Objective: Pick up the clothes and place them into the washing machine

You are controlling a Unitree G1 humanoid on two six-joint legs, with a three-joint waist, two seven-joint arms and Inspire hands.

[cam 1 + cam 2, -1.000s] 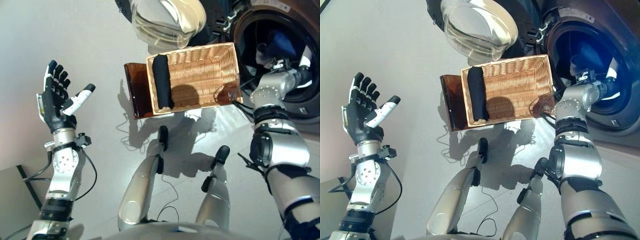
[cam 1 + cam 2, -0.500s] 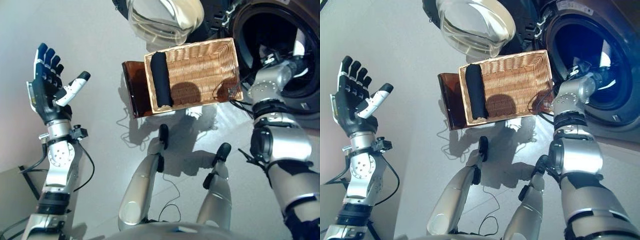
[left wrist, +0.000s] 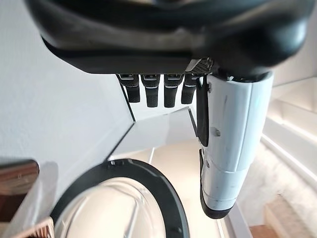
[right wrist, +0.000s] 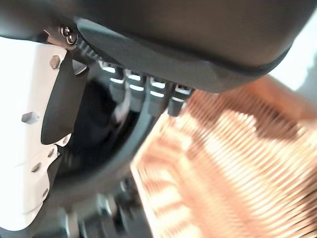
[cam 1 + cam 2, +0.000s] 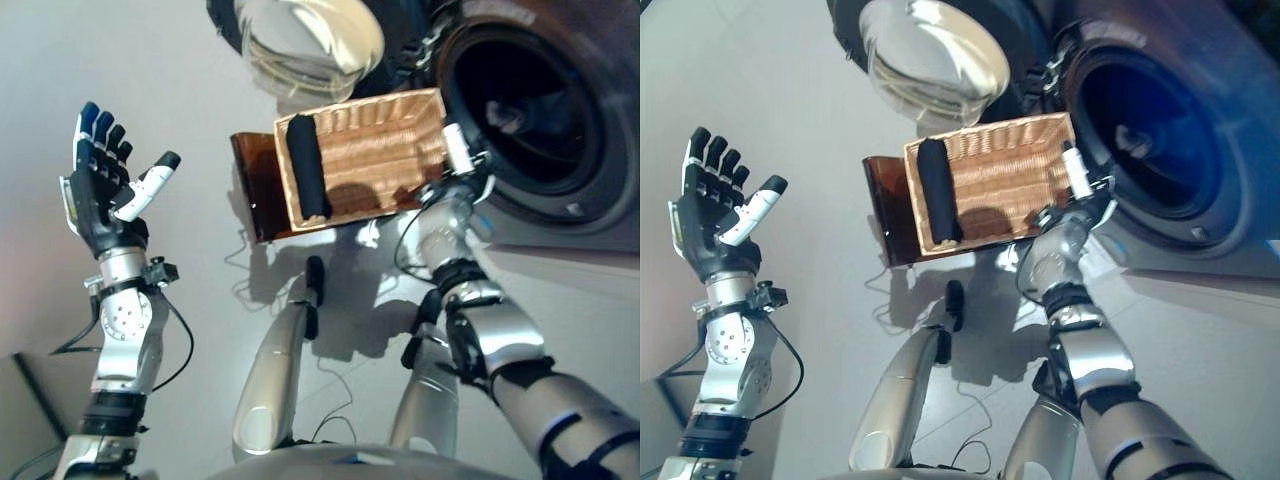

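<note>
A rolled dark cloth (image 5: 303,168) lies at the left end of the wicker basket (image 5: 385,135), which rests on the low brown box (image 5: 248,190) beside the washing machine. The machine's drum opening (image 5: 530,115) is dark inside. My right hand (image 5: 1086,186) is open and empty, at the basket's right end next to the drum's rim. In the right wrist view its fingers (image 4: 148,91) lie mostly over the drum's opening and rim. My left hand (image 5: 103,195) is open and empty, raised far left of the basket; its thumb also appears in the left wrist view (image 3: 230,148).
The machine's round glass door (image 5: 310,45) hangs open just behind the basket's left end. Pale floor (image 5: 190,90) lies between my left hand and the basket.
My right hand has drawn back out of the drum to the basket's right end. The view has shifted, so the machine looks nearer. My left hand stays raised and open.
</note>
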